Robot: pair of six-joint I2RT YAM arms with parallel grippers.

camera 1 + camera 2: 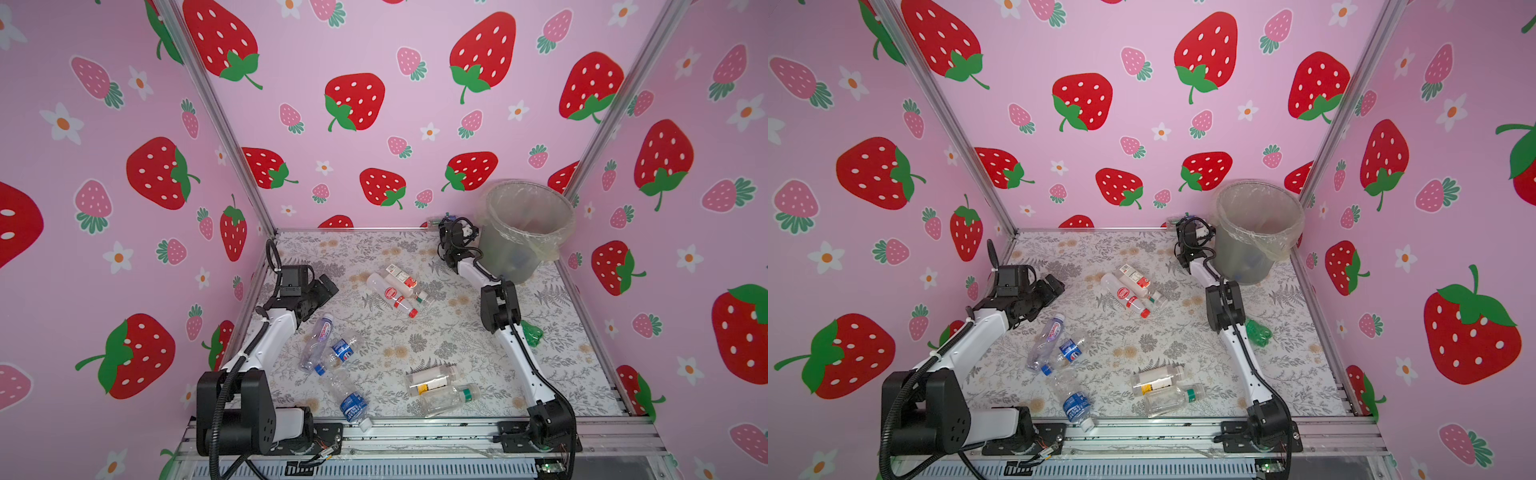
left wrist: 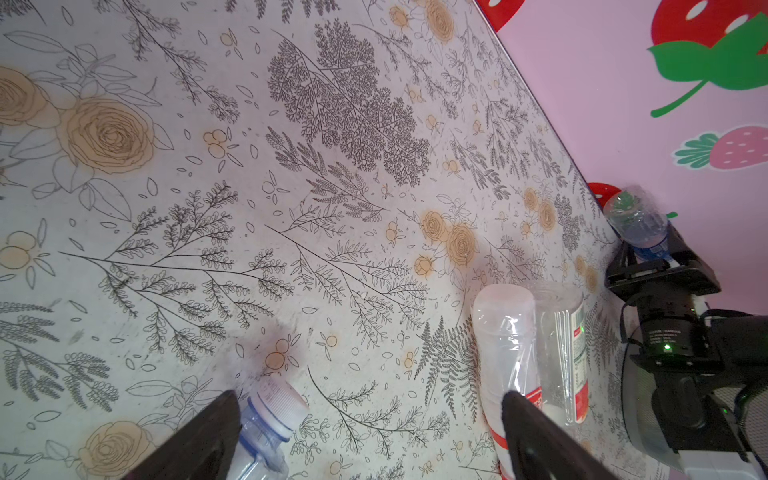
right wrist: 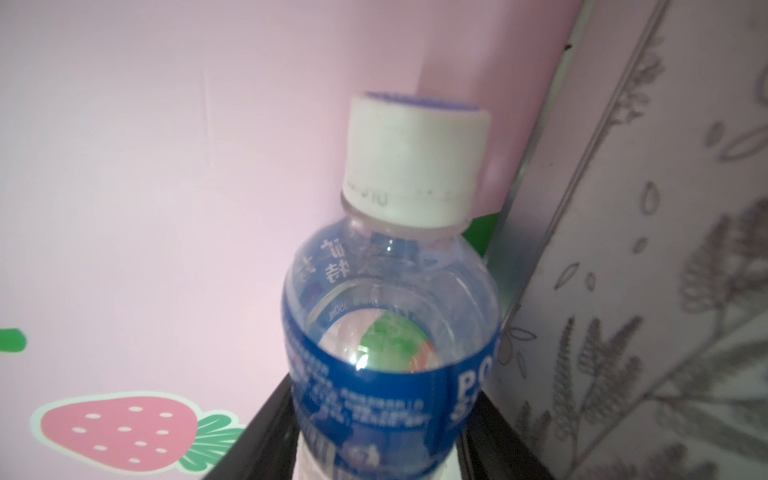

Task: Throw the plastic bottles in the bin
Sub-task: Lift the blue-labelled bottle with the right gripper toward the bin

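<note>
While pinching blue-label bottle (image 3: 390, 365) in right gripper (image 1: 451, 224), hovers just left of bin (image 1: 511, 253), cap pointing back toward wrist.

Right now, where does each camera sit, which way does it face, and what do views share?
Top views: high above the arm bases, looking down toward the back wall; both arms, left gripper, right gripper, bin and table show.
Left wrist: on the left arm, facing across the table toward the back wall; its open fingers show.
Right wrist: on the right arm, looking along its fingers at the blue-label bottle and wall.
Shared: both wrist views show that bottle; the left wrist also shows the right gripper holding it.
</note>
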